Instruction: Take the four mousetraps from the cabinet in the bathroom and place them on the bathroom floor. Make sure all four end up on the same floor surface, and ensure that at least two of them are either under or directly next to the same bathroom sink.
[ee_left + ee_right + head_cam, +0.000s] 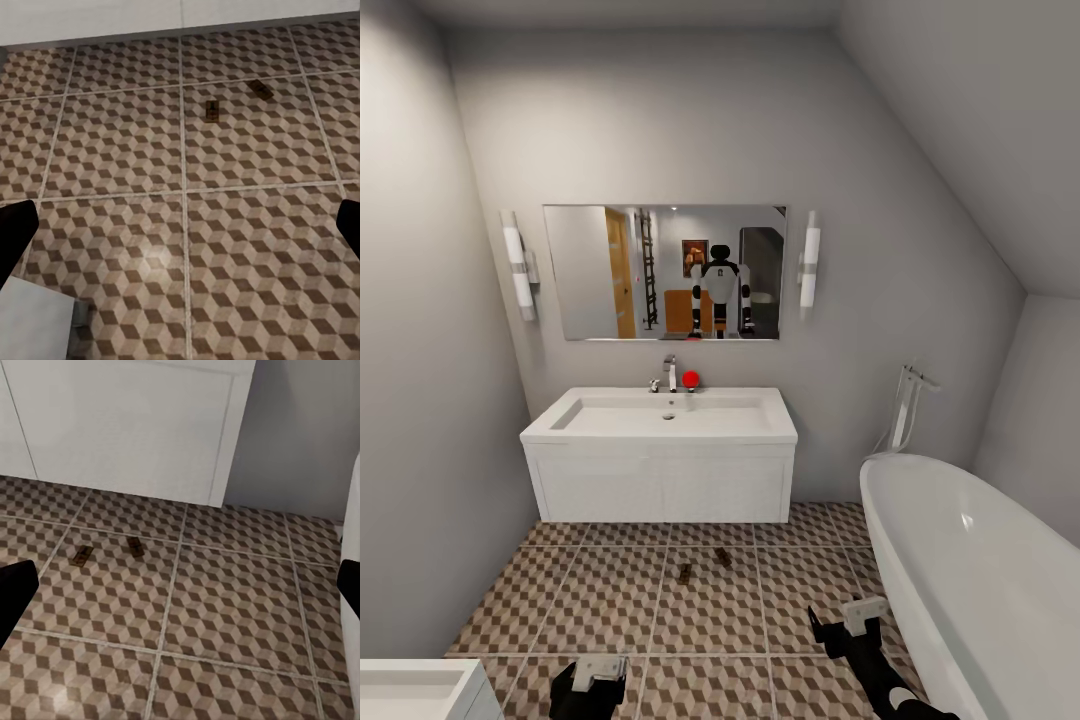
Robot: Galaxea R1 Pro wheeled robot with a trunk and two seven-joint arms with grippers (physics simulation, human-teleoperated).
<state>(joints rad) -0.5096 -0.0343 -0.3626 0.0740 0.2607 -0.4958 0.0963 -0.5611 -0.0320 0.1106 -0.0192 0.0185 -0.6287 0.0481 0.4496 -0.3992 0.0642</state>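
Two mousetraps lie flat on the bathroom floor [610, 600] in front of the white sink vanity [660, 470]: one [684, 573] nearer me, the other [723, 557] closer to the vanity. The left wrist view shows them [213, 112] [262, 90] ahead on the cube-pattern tiles; the right wrist view has them [81, 556] [135, 547] as well. My left gripper [596, 682] [180, 232] hangs open and empty above the tiles. My right gripper [852, 618] [180, 589] is also open and empty, beside the tub. The orange-brown cabinet [678, 310] appears as a reflection in the mirror.
A white bathtub [980, 570] fills the right side, with its tap [908, 400] at the wall. Another white fixture [420, 690] sits at the lower left corner. A small red object [690, 379] stands by the sink faucet. Walls close in left and right.
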